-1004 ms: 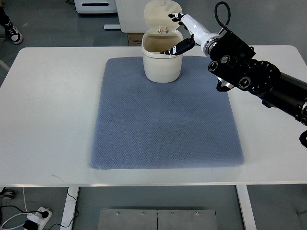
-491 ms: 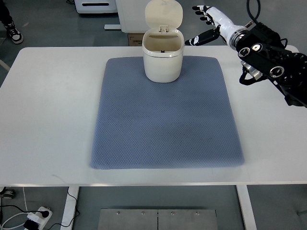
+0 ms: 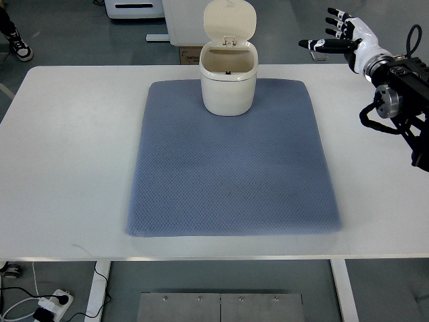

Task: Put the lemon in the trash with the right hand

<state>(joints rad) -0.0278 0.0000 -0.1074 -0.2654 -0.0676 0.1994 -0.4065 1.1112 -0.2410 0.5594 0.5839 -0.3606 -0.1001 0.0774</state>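
Note:
A cream trash bin (image 3: 228,84) stands at the far edge of the blue-grey mat (image 3: 231,161), its lid tipped up and open. No lemon shows in the view; the bin's inside looks dark and I cannot tell what lies in it. My right hand (image 3: 333,37) hovers over the table's far right corner, well to the right of the bin, its fingers spread and holding nothing. Its black forearm (image 3: 402,100) comes in from the right edge. The left arm is out of view.
The white table (image 3: 67,161) carries the mat in its middle. Beyond the far edge are a cardboard box (image 3: 186,54) and white furniture on a grey floor. A power strip (image 3: 50,305) lies on the floor at lower left. A person's shoe (image 3: 19,47) shows at top left.
My right hand has pulled back from the bin's opening, moving right and away to the table's far right corner, its fingers staying spread. The bin has not moved.

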